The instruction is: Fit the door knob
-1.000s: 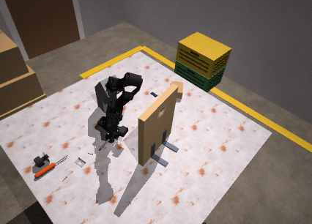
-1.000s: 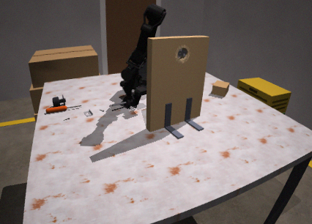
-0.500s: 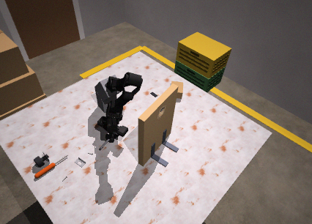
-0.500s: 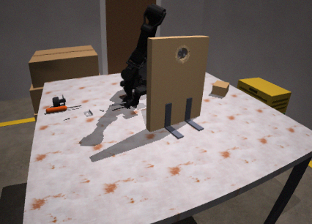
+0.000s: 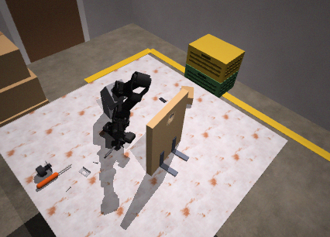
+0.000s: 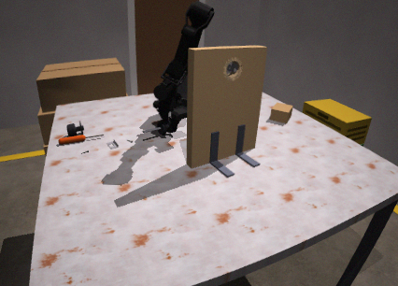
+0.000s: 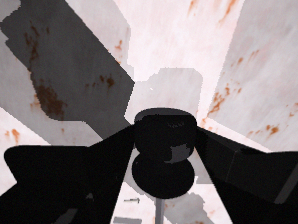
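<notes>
My gripper (image 7: 163, 128) (image 5: 116, 141) (image 6: 166, 123) reaches down to the table top, on the robot's side of the upright wood panel (image 5: 166, 138) (image 6: 224, 110). It is shut on the black door knob (image 7: 165, 135). The knob's round plate (image 7: 162, 176) lies below the knob in the wrist view. The thin spindle (image 7: 159, 212) (image 5: 109, 152) points away from the fingers along the table. The latch's socket (image 5: 170, 119) (image 6: 232, 68) shows as a round hole high in the panel. In the top and exterior views the fingers hide the knob itself.
The panel stands on two dark brackets (image 5: 170, 169) (image 6: 221, 166). An orange screwdriver (image 5: 47, 180) (image 6: 71, 139), a small black part (image 5: 42, 169) (image 6: 74, 128) and a small metal plate (image 5: 84, 170) (image 6: 112, 142) lie at the left. A wood block (image 5: 188, 93) (image 6: 281, 112) lies behind the panel.
</notes>
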